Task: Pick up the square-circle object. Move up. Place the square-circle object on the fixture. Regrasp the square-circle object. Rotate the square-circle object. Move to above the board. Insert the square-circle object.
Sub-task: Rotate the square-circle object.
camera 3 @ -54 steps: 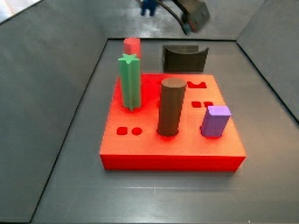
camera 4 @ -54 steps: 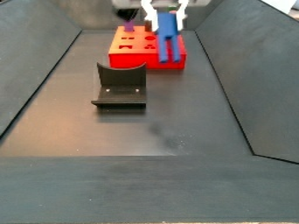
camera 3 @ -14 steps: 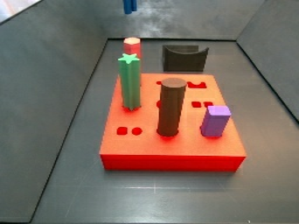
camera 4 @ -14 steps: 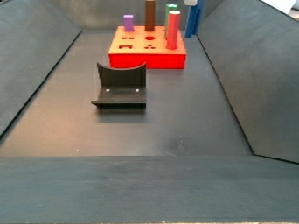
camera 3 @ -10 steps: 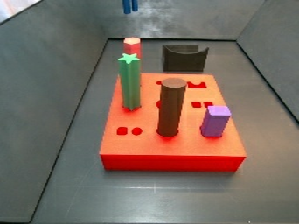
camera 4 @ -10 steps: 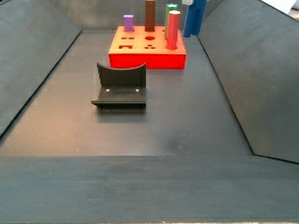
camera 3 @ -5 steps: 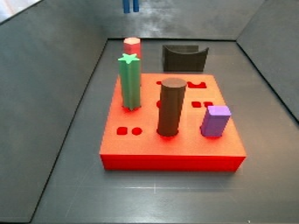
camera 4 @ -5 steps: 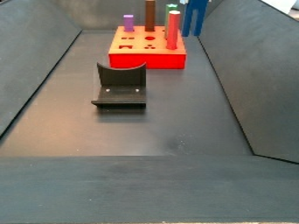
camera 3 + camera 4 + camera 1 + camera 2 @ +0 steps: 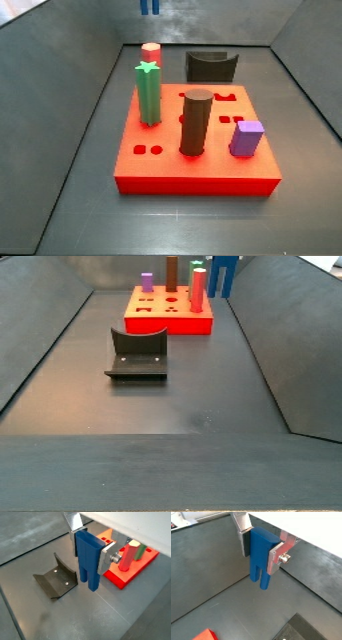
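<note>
Now the tool [image 9: 90,549] is closed tight on the square-circle object [image 9: 87,559], with one silver finger on each narrow edge. In both wrist views the blue piece hangs straight down, its two prongs pointing at the floor. It is high in the air, touching nothing but the fingers.

So the pick-up looks done, and the lift too. In a side view only the prongs [image 9: 148,7] peek in at the top edge, well above the fixture [image 9: 213,66]. The rest is left to do: set the piece on the fixture, grab it again, turn it, carry it over the board [image 9: 201,165], and push it in.

The fixture's scooped top [image 9: 56,581] is bare, so I think there is room to set the piece down there. Around the fixture the floor is open on every side. The board sits just beside the fixture, and tall pegs stand on it, like the green star post [image 9: 148,93]. The sloping grey walls are well apart from the fixture. The pegs look like the things to keep away from.
</note>
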### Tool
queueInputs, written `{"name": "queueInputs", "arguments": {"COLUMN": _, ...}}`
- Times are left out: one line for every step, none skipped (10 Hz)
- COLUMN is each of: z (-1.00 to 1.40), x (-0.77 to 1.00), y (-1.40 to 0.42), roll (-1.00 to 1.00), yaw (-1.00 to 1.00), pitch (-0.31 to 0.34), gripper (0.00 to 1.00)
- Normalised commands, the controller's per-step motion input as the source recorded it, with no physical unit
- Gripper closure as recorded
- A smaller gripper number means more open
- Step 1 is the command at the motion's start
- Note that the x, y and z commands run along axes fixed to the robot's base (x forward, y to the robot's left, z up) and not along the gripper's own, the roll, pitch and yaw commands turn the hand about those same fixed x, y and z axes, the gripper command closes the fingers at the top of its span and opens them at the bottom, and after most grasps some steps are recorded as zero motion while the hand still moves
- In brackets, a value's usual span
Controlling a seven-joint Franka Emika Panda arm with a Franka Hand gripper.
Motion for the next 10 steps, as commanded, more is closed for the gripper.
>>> {"name": "queueInputs", "arguments": {"z": 0.01, "x": 0.01, "y": 0.01, "roll": -0.12, "yaw": -0.22, "pitch": 0.081, "gripper": 1.00}}
{"name": "queueInputs", "arguments": {"z": -1.00, "x": 0.00, "y": 0.00, "roll": -0.12, "yaw": -0.18, "pitch": 0.081, "gripper": 1.00}}
{"name": "queueInputs", "arguments": {"z": -1.00, "x": 0.01, "y": 0.00, "roll": -0.12, "yaw": -0.11, "pitch": 0.054, "gripper": 1.00}}
{"name": "queueInputs", "arguments": {"z": -1.00, "x": 0.02, "y": 0.00, "roll": -0.13, "yaw": -0.09, "pitch": 0.027, "gripper": 1.00}}
{"name": "queueInputs", "arguments": {"z": -1.00, "x": 0.02, "y": 0.00, "roll": -0.14, "yaw": -0.08, "pitch": 0.005, "gripper": 1.00}}
{"name": "queueInputs", "arguments": {"z": -1.00, "x": 0.02, "y": 0.01, "roll": -0.15, "yaw": -0.06, "pitch": -0.019, "gripper": 1.00}}
{"name": "queueInputs", "arguments": {"z": -1.00, "x": 0.02, "y": 0.01, "roll": -0.16, "yaw": -0.06, "pitch": -0.026, "gripper": 1.00}}
{"name": "queueInputs", "arguments": {"z": -1.00, "x": 0.03, "y": 0.01, "roll": -0.17, "yaw": -0.05, "pitch": -0.027, "gripper": 1.00}}
{"name": "queueInputs", "arguments": {"z": -1.00, "x": 0.03, "y": 0.01, "roll": -0.18, "yaw": -0.05, "pitch": -0.023, "gripper": 1.00}}
{"name": "queueInputs", "arguments": {"z": -1.00, "x": 0.04, "y": 0.01, "roll": -0.19, "yaw": -0.04, "pitch": -0.023, "gripper": 1.00}}
